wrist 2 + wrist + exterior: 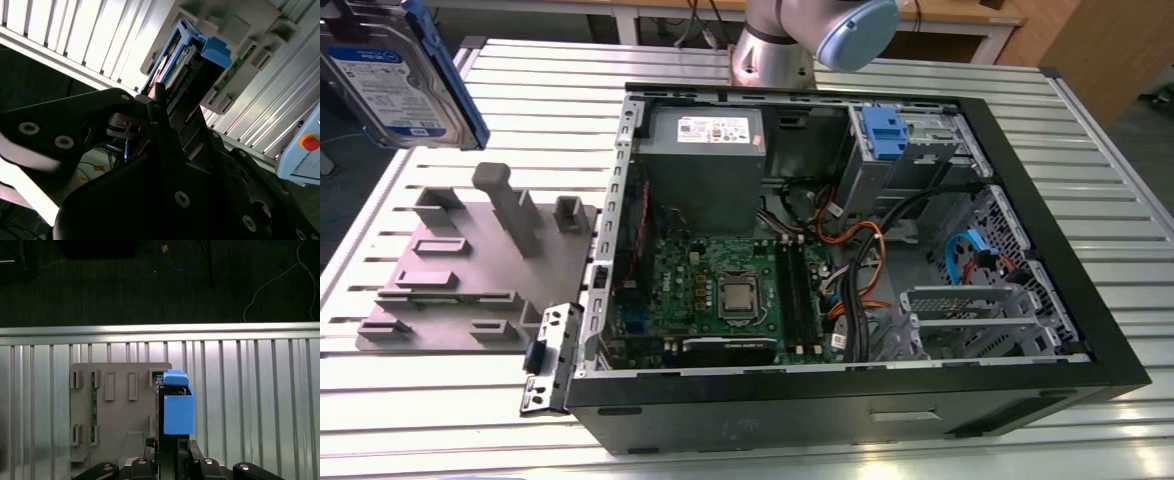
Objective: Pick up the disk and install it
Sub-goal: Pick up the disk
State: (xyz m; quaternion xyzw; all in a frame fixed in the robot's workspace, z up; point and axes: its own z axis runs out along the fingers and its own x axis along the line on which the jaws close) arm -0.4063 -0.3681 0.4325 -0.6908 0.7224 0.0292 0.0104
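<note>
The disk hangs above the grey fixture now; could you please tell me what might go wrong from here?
1. The gripper holds the disk by one end, so it might slip and fall onto the posts of the grey fixture.
2. Loose cables lie beside the drive bay in the computer case; the disk could snag them.
3. A blue bracket sits at that bay and may block entry.

In the exterior view the disk [400,75] is cropped by the top and left edges, and the arm [807,40] by the top edge. In the first wrist view the disk stands edge-on with its label face unseen. Its near end is covered by the gripper [172,447], itself cut by the frame, and it hides part of the grey fixture [120,410]. In the second wrist view the dark gripper body covers most of the disk.
</note>
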